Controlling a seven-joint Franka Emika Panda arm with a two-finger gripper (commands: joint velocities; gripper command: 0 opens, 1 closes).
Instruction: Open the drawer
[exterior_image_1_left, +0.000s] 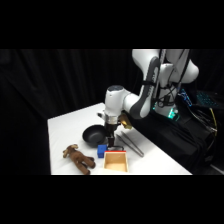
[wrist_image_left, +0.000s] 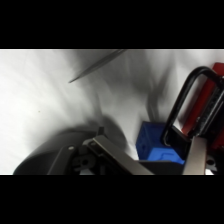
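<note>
The white Franka arm has its two-finger gripper (exterior_image_1_left: 111, 140) low over the white table (exterior_image_1_left: 65, 125), just behind the small tan, wood-coloured drawer (exterior_image_1_left: 115, 161), a box-like tray that sits near the table's front edge, directly below and in front of the jaws. From the wrist view, the drawer's thin black loop handle (wrist_image_left: 186, 107) stands close ahead of the jaws, toward their right side, with a red surface (wrist_image_left: 207, 102) showing through the loop, and a pale finger (wrist_image_left: 196, 156) rises just beneath it; a second finger (wrist_image_left: 115, 155) lies well to the left, so the jaws look spread apart and hold nothing. The step in hand appears to be the approach to the handle, with the pull not yet begun. The next move likely calls for bringing a finger into or around the loop, closing on it, then drawing back along the drawer's sliding line. The loop seems to stand upright with its long axis running up and away from the jaws, slightly tilted. A small blue cube (wrist_image_left: 155, 145) sits between the fingers, just below the handle, and could get in the way. A round black bowl (exterior_image_1_left: 93, 134) lies just left of the jaws, a brown plush toy (exterior_image_1_left: 78, 158) further left and forward, and metal tongs (exterior_image_1_left: 131, 145) to their right.
</note>
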